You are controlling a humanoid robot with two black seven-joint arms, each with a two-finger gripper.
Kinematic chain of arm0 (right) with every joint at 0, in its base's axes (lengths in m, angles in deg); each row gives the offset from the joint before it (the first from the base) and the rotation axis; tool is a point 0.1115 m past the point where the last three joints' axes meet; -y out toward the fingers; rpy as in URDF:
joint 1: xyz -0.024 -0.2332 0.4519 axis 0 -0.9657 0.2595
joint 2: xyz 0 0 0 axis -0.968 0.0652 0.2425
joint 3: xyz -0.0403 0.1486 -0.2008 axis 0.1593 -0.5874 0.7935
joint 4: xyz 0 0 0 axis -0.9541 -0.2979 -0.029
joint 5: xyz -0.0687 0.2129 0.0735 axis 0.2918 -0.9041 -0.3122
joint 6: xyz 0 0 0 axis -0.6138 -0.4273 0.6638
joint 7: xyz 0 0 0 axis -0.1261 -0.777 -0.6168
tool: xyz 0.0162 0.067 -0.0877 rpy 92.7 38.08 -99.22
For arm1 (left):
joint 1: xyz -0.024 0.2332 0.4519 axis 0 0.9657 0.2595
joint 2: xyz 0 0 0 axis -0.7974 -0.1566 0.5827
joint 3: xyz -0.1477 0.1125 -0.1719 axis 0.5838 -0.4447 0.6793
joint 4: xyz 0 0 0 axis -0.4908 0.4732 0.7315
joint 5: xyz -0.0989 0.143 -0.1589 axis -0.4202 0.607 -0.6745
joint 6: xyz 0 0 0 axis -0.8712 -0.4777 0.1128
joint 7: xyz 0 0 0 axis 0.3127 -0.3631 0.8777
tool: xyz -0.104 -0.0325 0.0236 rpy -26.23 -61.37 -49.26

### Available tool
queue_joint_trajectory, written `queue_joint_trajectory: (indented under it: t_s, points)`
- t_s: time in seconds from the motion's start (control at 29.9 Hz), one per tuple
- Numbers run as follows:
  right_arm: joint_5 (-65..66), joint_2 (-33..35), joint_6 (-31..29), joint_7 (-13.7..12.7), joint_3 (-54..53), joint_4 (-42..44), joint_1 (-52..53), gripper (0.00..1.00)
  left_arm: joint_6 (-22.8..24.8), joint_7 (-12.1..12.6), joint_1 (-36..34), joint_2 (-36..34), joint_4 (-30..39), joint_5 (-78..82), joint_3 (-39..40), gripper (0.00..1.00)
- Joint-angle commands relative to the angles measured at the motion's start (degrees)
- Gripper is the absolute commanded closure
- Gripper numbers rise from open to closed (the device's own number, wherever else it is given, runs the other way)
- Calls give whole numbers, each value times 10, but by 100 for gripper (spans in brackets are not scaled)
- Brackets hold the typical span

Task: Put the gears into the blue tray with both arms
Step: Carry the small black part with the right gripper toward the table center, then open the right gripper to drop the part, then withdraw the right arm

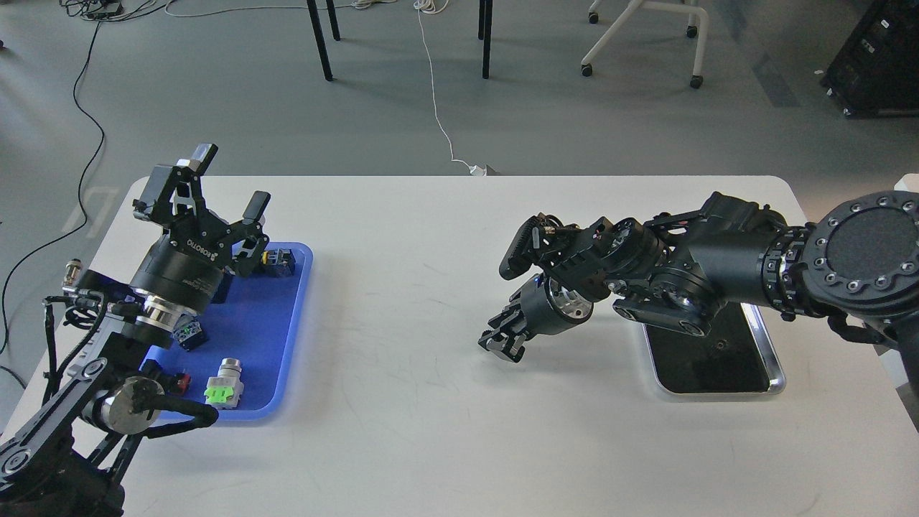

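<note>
Left gripper (pixel 228 188): raised above the far end of the blue tray, fingers pointing up and away, spread well apart with nothing between them.
Right gripper (pixel 502 343): low over the bare table near the centre, pointing down and toward the left; it is dark and seen nearly end-on, so I cannot tell whether its fingers are apart or together, or whether they carry a gear.
Blue tray (pixel 294 345): on the left side of the table, under the left arm; it holds several push-button parts, among them a green-capped button (pixel 225 388) near the front rim and a black block with a yellow spot (pixel 280 261) at the far end.
Steel-rimmed black tray (pixel 772 359): on the right side, partly hidden by the right arm.
Gears: one tiny dark speck (pixel 720 345) lies in the black tray, likely a gear but too small to confirm; none can be made out in the blue tray.
Step in hand: my judgement is a carry or handover between the two trays.
Next move: probably the right arm setting a gear, if it holds one, down on the bare table and drawing back, the left arm staying raised.
</note>
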Motion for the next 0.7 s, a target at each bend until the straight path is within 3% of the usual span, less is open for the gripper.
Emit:
queue_joint_trajectory:
  t_s: [0.0,0.1,0.23,0.43,0.57,0.67]
  points:
    - [-2,0,0,0,-6,-10,1,28,0,0,-1,-1,0,0,0,2]
    - [-24,0,2,0,-18,-26,9,21,0,0,-1,-2,0,0,0,2]
    - [-77,66,0,0,-74,-59,22,8,0,0,-1,-3,0,0,1,2]
    - [-222,193,-4,0,-177,-109,-2,5,4,-2,-5,-2,-3,1,0,1]
    - [-342,249,-4,0,-269,-108,-87,4,4,-33,-8,-1,-4,8,-1,2]
    - [-417,272,-7,0,-381,-109,-177,4,2,-37,-12,-3,-4,23,-3,1]
